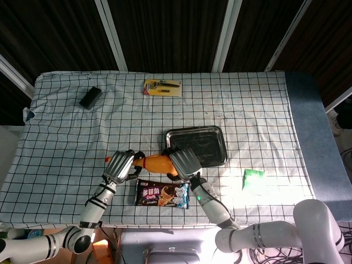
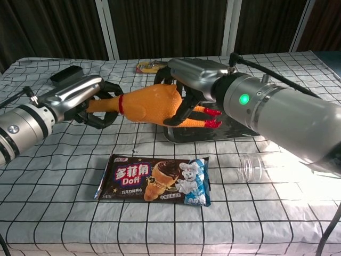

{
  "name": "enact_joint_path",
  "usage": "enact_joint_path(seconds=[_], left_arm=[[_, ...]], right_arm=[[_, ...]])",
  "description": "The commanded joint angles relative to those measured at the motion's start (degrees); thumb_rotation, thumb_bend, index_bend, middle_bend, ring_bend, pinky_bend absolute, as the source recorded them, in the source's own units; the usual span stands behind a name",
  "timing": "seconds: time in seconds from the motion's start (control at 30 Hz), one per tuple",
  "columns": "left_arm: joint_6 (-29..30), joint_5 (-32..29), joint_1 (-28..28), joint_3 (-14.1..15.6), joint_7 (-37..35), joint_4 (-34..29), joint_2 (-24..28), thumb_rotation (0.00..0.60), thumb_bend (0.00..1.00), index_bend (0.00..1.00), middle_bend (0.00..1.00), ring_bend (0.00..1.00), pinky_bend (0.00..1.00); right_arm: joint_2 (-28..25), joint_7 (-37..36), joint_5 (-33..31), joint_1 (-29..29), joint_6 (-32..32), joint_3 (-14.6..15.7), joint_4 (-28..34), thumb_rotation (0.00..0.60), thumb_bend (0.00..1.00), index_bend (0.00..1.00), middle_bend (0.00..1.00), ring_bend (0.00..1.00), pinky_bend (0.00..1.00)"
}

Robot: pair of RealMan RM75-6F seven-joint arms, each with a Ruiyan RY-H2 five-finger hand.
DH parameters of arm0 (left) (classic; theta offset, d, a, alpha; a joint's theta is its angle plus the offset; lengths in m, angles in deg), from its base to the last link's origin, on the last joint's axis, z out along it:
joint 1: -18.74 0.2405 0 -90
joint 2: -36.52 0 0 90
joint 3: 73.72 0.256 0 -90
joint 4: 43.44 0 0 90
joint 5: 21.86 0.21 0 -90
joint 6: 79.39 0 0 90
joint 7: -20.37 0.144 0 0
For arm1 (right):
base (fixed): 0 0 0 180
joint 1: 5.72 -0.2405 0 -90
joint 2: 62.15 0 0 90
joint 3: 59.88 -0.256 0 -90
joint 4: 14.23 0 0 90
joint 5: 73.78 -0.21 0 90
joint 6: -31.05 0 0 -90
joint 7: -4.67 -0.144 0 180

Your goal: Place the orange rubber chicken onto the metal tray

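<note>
The orange rubber chicken [image 2: 149, 104] with red feet hangs just above the table, lying level between my two hands. My left hand [image 2: 88, 98] grips its neck end. My right hand [image 2: 194, 80] curls over its rear body, fingers wrapped down around it. The metal tray [image 2: 245, 130] lies just behind and to the right of the chicken's feet, with nothing in it. From the head view the chicken [image 1: 157, 163] sits between the left hand [image 1: 121, 166] and right hand [image 1: 185, 162], by the near left corner of the tray [image 1: 212, 142].
A brown snack packet [image 2: 154, 180] lies in front of the chicken. A clear plastic cup [image 2: 256, 165] lies on its side to the right. A green packet [image 1: 253, 180], a black box [image 1: 91, 97] and a yellow card pack [image 1: 163, 87] sit further off.
</note>
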Motion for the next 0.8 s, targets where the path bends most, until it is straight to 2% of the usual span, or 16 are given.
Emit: enact_joint_path(seconds=[0.03,0.23,0.3,0.33,0.4,0.47,0.5,0.57,0.8], left_arm=[[0.1,0.1,0.0,0.1,0.0,-0.1,0.1,0.6,0.87,0.56,0.7,0.45,0.77],[0.2,0.1,0.0,0.0,0.1,-0.4,0.2,0.6,0.87,0.56,0.7,0.45,0.77],[0.1,0.0,0.0,0.0,0.3,-0.5,0.2,0.6,0.87,0.56,0.7,0.45,0.77],[0.1,-0.1,-0.1,0.0,0.4,-0.5,0.2,0.6,0.87,0.56,0.7,0.45,0.77],[0.0,-0.2,-0.1,-0.1,0.5,-0.4,0.2,0.6,0.87,0.56,0.7,0.45,0.77],[-0.1,-0.3,-0.2,-0.1,0.5,-0.3,0.1,0.6,0.87,0.56,0.7,0.45,0.77],[-0.1,-0.3,-0.2,-0.1,0.6,-0.3,0.1,0.6,0.87,0.56,0.7,0.45,0.77],[-0.2,-0.5,-0.2,-0.1,0.6,0.0,0.1,0.6,0.87,0.56,0.7,0.45,0.77],[-0.6,-1.0,-0.4,-0.3,0.4,0.4,0.2,0.6,0.87,0.56,0.7,0.45,0.77]], right_arm=[[1.1,0.8,1.7,0.3,1.1,0.3,-1.2,0.6,0.51,1.0,0.87,0.9,0.97],[1.3,2.2,1.5,0.9,1.6,-0.2,-0.7,0.6,0.5,1.0,0.87,0.9,0.98],[0.9,1.8,0.3,1.3,0.5,-0.2,0.3,0.6,0.47,0.89,0.82,0.8,0.88],[0.0,1.8,-0.8,1.4,-1.0,0.1,1.3,0.6,0.44,0.72,0.7,0.67,0.75],[-1.3,1.2,-1.4,1.3,-3.2,0.1,2.3,0.6,0.34,0.2,0.33,0.28,0.38],[-2.2,1.1,-1.6,1.2,-4.4,0.2,2.9,0.6,0.28,0.01,0.12,0.07,0.15],[-2.5,1.0,-1.9,1.1,-4.9,0.1,3.1,0.6,0.24,0.0,0.04,0.02,0.06],[-3.3,1.1,-2.3,0.9,-5.7,0.0,3.7,0.6,0.21,0.0,0.0,0.0,0.0],[-3.6,0.1,-1.4,1.2,-5.3,-0.1,3.9,0.6,0.18,0.0,0.0,0.0,0.0]])
